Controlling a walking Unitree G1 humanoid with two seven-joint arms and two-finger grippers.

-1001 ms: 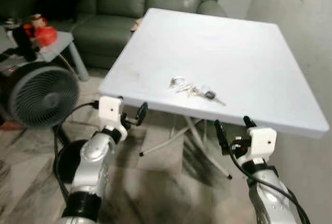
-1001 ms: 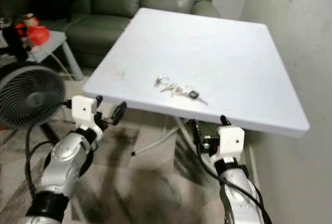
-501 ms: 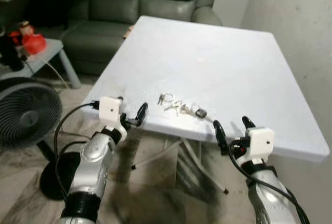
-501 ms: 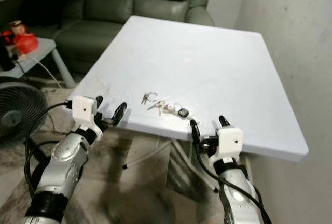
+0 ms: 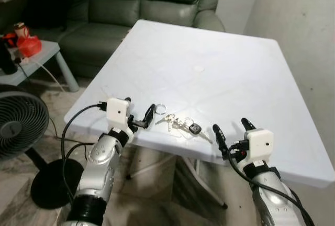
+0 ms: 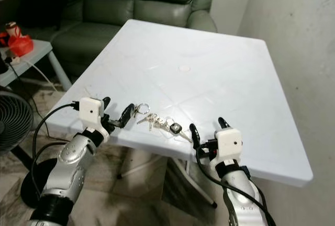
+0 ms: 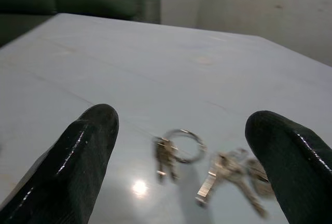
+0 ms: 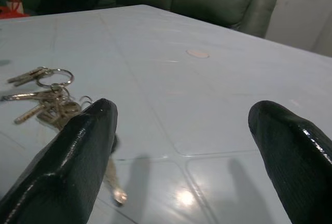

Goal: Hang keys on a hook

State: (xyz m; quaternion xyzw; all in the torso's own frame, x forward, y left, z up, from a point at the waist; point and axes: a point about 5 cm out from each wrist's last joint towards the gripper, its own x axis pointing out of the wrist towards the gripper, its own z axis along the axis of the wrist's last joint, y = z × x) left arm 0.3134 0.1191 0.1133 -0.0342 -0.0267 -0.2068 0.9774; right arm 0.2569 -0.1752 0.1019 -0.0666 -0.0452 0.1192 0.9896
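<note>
silver keys (image 5: 178, 123), white table (image 5: 220, 69), green sofa (image 5: 141, 1)

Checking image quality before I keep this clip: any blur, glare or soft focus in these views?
Left eye view: sharp, even light, keys crisp on the white table. Left wrist view: keys soft, the near ones smeared, and a small bright glare spot on the tabletop. Right wrist view: near black fingers out of focus, glare patch and finger shadows on the table.

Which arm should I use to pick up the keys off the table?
Probably left. The left gripper is open, and the bunch of silver keys on the white table lies right ahead between its jaws. The right gripper points past their end.
</note>
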